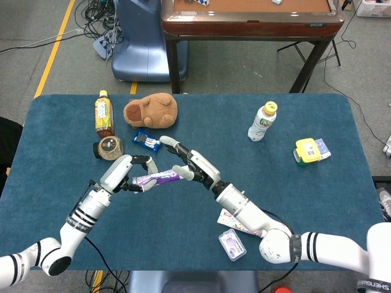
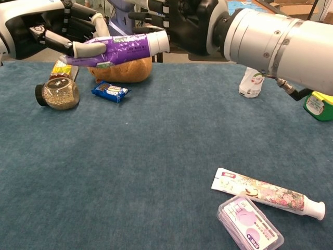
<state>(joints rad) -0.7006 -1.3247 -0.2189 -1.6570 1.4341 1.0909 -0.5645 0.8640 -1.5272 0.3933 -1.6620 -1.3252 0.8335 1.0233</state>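
Left of centre in the head view, the left hand point(image 1: 127, 173) holds a purple tube point(image 1: 156, 178) lifted above the blue table point(image 1: 317, 201). The right hand point(image 1: 190, 163), fingers spread and holding nothing, sits at the tube's white cap end.

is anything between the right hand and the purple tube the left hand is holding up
Nothing visible. The left hand holds the purple tube above the table, and the right hand is at its white cap end with open fingers.

grey floor point(image 1: 244, 67), yellow line point(image 1: 56, 46), wooden table point(image 1: 250, 21)
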